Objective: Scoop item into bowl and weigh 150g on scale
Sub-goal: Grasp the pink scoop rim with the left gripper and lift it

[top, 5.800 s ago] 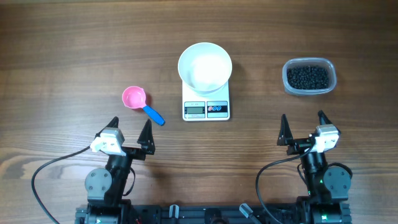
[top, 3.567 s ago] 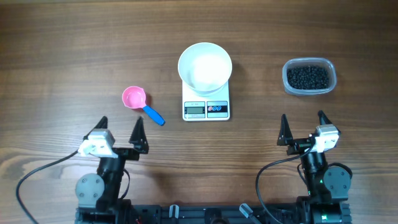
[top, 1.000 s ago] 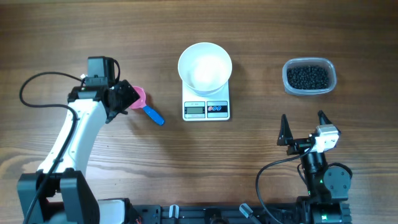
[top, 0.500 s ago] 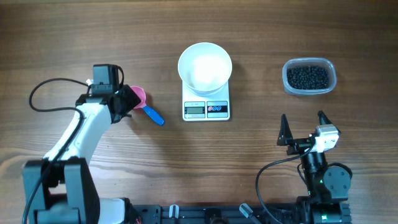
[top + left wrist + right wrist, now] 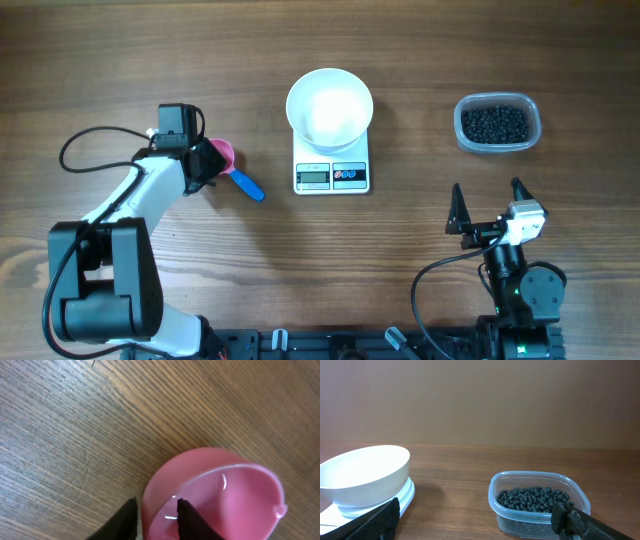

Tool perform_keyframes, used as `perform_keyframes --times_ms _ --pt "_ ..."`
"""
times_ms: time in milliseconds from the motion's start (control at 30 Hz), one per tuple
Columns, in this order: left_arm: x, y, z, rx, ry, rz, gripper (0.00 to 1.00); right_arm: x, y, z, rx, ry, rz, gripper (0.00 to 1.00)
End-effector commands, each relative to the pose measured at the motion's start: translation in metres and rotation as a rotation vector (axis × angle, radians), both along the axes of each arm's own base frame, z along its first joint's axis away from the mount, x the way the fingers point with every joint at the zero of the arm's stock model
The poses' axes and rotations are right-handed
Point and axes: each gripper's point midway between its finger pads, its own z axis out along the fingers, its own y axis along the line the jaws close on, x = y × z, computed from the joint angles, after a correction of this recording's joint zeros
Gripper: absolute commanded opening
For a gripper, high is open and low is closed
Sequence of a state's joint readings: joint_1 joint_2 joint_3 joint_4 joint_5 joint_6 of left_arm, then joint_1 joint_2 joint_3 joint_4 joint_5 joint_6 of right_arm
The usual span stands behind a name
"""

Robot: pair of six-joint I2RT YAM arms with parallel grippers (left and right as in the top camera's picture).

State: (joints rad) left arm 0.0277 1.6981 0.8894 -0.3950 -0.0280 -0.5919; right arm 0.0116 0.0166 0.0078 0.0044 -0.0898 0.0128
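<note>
The left gripper (image 5: pixel 156 505) is set low over the pink scoop (image 5: pixel 225 490), with one finger outside the cup wall and the other inside it, so that the rim is straddled. The jaws are drawn narrow about the wall; whether it is actually clamped cannot be told. The scoop is lying on the wooden table (image 5: pixel 120 60), its blue handle (image 5: pixel 247 185) pointed towards the scale (image 5: pixel 332 176). The white bowl (image 5: pixel 330 105) is seated on the scale's far end. The black beads (image 5: pixel 494 124) are contained in the clear tub (image 5: pixel 535 122), well apart to the right of the scale. The right gripper (image 5: pixel 487 190) is held at the near edge, jaws spread wide, nothing between them.
</note>
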Motion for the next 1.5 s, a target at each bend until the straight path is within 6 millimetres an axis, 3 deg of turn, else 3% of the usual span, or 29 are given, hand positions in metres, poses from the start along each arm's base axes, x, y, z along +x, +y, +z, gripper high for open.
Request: perform_keyframes --times_ms 0,67,200,367,467,700,967,1100,1467 --pt "-0.004 0.001 -0.008 -0.002 0.023 0.006 0.17 -0.001 0.004 0.000 -0.010 -0.006 0.019 1.00" --pt "-0.005 0.001 -0.013 -0.010 0.037 0.029 0.04 -0.001 0.004 0.000 -0.010 -0.006 0.019 1.00" --pt "-0.009 0.001 -0.023 -0.048 0.063 0.135 0.04 -0.001 0.004 0.000 -0.010 -0.006 0.019 1.00" --pt "-0.005 0.000 -0.016 -0.067 0.036 0.172 0.04 -0.001 0.004 0.000 -0.010 -0.006 0.019 1.00" --pt "-0.004 -0.005 -0.003 -0.100 0.014 0.160 0.04 -0.001 0.004 0.000 -0.010 -0.006 0.019 1.00" --pt "-0.007 -0.010 0.066 -0.174 -0.112 0.243 0.04 -0.001 0.004 0.000 -0.010 -0.006 0.019 1.00" --pt "-0.019 -0.033 0.120 -0.338 -0.210 0.231 0.04 -0.001 0.004 0.000 -0.010 -0.006 0.019 1.00" --pt "-0.020 -0.039 0.129 -0.368 -0.230 0.212 0.04 -0.001 0.004 0.000 -0.010 -0.006 0.019 1.00" --pt "-0.020 -0.045 0.131 -0.401 -0.227 0.192 0.04 -0.001 0.004 0.000 -0.010 -0.006 0.019 1.00"
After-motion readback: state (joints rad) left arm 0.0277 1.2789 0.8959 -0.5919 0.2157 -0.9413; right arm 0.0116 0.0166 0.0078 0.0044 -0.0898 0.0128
